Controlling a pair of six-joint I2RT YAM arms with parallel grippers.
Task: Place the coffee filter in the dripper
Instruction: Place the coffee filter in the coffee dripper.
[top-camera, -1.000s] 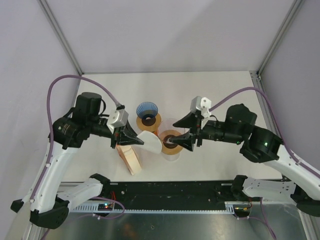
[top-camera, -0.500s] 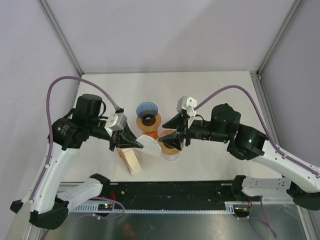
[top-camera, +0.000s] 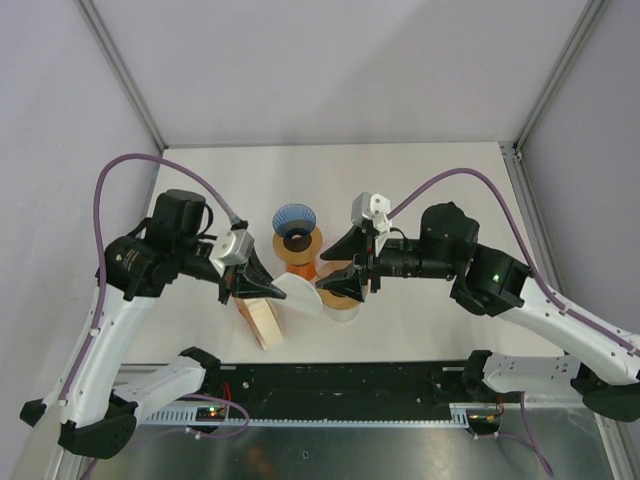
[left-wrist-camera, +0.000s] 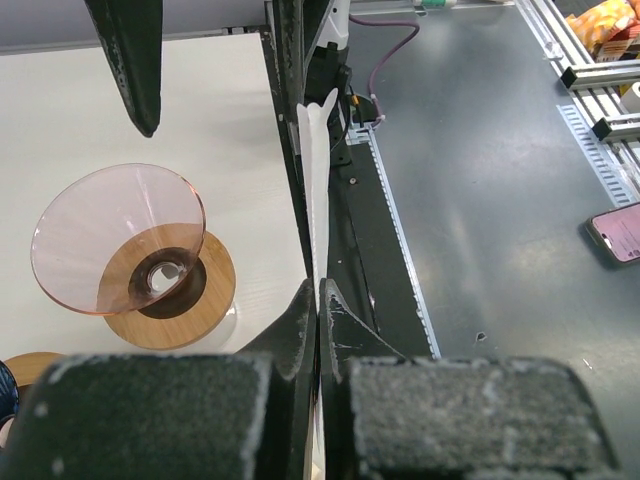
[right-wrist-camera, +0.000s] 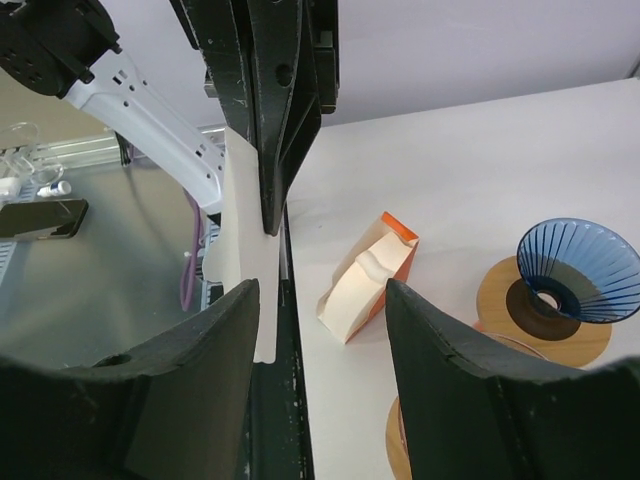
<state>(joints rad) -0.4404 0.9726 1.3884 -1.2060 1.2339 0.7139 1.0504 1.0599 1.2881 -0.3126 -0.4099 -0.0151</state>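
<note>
A white coffee filter (top-camera: 301, 291) hangs in the air with my left gripper (top-camera: 263, 286) shut on its edge. The left wrist view shows the filter (left-wrist-camera: 318, 190) edge-on, rising from my left gripper (left-wrist-camera: 318, 300). My right gripper (top-camera: 331, 266) stands open just right of the filter, above a pink glass dripper (left-wrist-camera: 118, 240) on a wooden base. In the right wrist view the filter (right-wrist-camera: 246, 235) hangs just beyond the left finger of my right gripper (right-wrist-camera: 322, 300); I cannot tell whether they touch. A blue dripper (top-camera: 296, 224) stands farther back.
An orange box of filters (top-camera: 261, 320) lies on the table below my left gripper, also seen as the box (right-wrist-camera: 368, 272) in the right wrist view. The table's near edge and a dark metal rail (top-camera: 340, 385) run just behind the arms' bases.
My right gripper has moved left, from over the pink dripper up to the filter's free edge. My left gripper still holds the filter, nearly in the same place.
</note>
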